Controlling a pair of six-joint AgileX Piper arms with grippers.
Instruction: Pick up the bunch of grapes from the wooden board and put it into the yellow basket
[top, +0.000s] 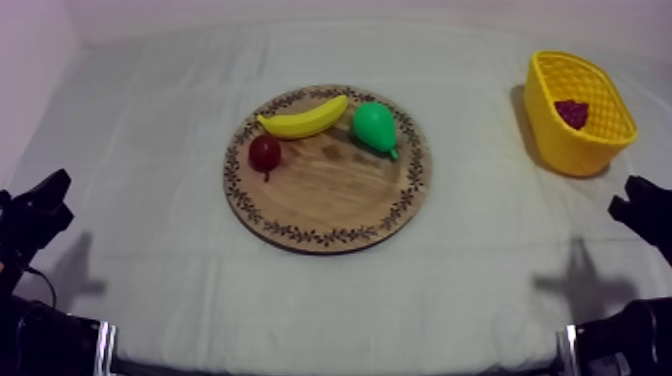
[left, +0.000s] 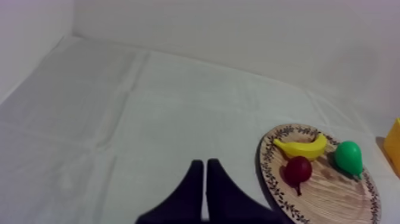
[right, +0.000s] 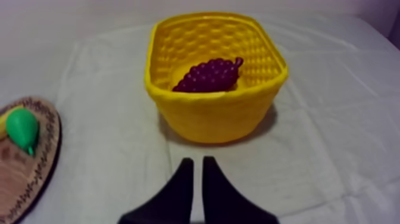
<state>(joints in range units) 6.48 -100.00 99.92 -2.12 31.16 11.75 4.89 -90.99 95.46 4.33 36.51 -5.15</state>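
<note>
A purple bunch of grapes (top: 572, 112) (right: 209, 75) lies inside the yellow basket (top: 556, 128) (right: 217, 116) at the table's right. The round wooden board (top: 330, 195) (left: 333, 196) (right: 24, 179) in the middle holds a banana (top: 303, 119) (left: 300, 147), a green pear (top: 375, 127) (left: 348, 157) (right: 22, 129) and a small red fruit (top: 264, 153) (left: 297, 170). My right gripper (top: 635, 205) (right: 194, 164) is above the table at the right, shut on nothing, a short way in front of the basket. Low at the left, my left gripper (top: 45, 195) (left: 205, 165) is shut on nothing, left of the board.
Grey-white cloth (top: 150, 150) covers the whole table. A pale wall (left: 238, 30) stands behind it.
</note>
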